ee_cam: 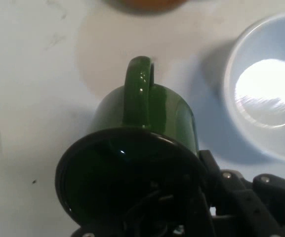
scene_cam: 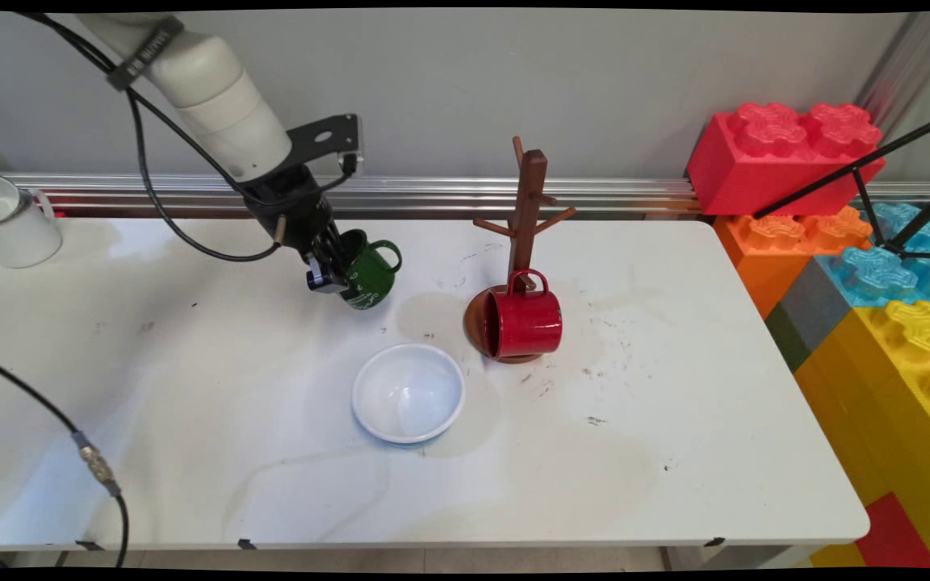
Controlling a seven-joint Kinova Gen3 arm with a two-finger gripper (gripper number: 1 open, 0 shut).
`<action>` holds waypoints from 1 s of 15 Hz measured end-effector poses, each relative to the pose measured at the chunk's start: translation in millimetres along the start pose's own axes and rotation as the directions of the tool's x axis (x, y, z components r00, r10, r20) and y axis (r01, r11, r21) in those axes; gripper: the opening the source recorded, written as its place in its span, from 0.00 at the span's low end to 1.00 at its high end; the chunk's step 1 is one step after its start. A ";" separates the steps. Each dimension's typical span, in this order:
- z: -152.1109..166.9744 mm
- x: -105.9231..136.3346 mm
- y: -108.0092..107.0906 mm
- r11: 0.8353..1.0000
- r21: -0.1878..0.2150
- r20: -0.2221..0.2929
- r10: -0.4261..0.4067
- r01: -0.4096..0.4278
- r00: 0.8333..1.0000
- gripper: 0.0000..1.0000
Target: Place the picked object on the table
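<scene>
- Main view has the end effector (scene_cam: 334, 270) hanging off the white arm above the back-left part of the table (scene_cam: 190, 420), fingers clamped on the rim of a green mug (scene_cam: 368, 278)
- Hand view, from up close: one finger goes down inside the mug's dark mouth and the other sits outside its wall at lower right, so the end effector (ee_cam: 191, 207) is closed on the green mug (ee_cam: 147, 118)
- The mug is tilted, mouth toward the arm, handle up and pointing away from the wrist; from where I stand it looks lifted clear of the table, though I cannot be sure of that
- Just in front of the mug and a little to the right, a white bowl (scene_cam: 408, 393) sits upright on the table; the hand view catches it at the right edge (ee_cam: 265, 94)
- Right of the mug stands a brown wooden mug tree (scene_cam: 526, 211) on a round base
- A red mug (scene_cam: 523, 321) hangs by its handle from a peg above that base, mouth facing left, handle up, against the tree's post
- Far left, by the table's back edge, there is a white mug (scene_cam: 9, 222)
- Off the table's right end, big toy building blocks (scene_cam: 860, 266) are stacked: red, orange, blue and yellow
</scene>
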 end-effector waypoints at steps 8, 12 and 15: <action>48.1 14.5 -17.5 1.000 0.031 0.096 -0.003 0.000 0.995 0.00; 63.3 21.8 -18.7 0.999 0.051 0.121 -0.005 -0.001 0.993 0.00; 71.7 24.0 -18.1 0.998 0.061 0.136 -0.009 0.000 0.991 0.00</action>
